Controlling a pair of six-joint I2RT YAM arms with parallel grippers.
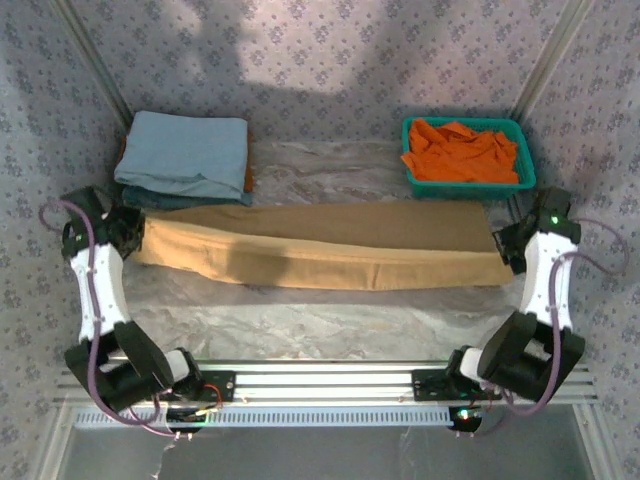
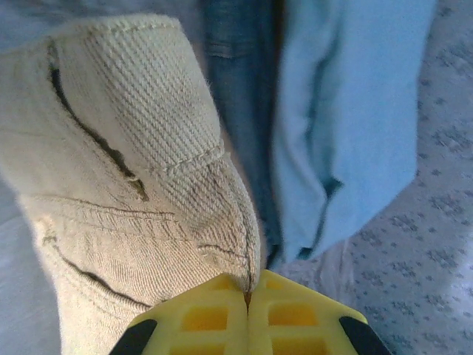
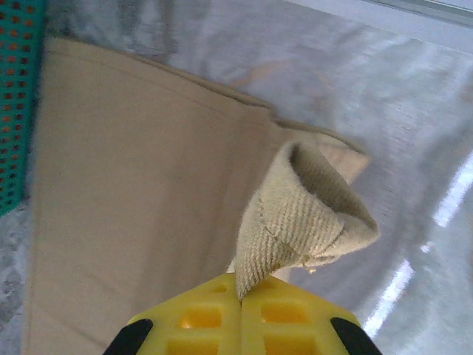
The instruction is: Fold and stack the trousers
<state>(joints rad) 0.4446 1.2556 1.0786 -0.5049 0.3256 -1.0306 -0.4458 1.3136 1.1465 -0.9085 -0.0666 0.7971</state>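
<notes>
Two hands, one pair of trousers [image 1: 320,250], and both ends are pinched. From the overhead view the tan trousers are stretched out long above the middle of the counter [image 1: 300,330], running left to right, with a soft ridge along their length. The left hand [image 1: 138,232] is at the left end and the right hand [image 1: 506,252] at the right end, each one closed on the cloth. The left wrist cam is pretty clear on it: the yellow fingers [image 2: 199,318] meet with a bit of that end caught between them, and you can see the twill weave, a stitched seam and a couple of dark slits like pocket openings. The right wrist cam shows the same deal at the other end: a hem corner curled up into a little loop and clamped between the closed fingertips [image 3: 288,318], held up above the shiny plastic-covered counter. Behind the trousers on the left there's a folded light blue cloth [image 1: 185,150] sitting on a darker blue one [image 1: 170,200]. Its front edge is right beside the trousers' back edge, maybe touching, I can't tell. Back right is a teal basket [image 1: 470,186] with an orange garment [image 1: 460,150] bunched up in it, close to the trousers' right end. Flower-patterned fabric [image 1: 320,50] lines the walls around it all.
</notes>
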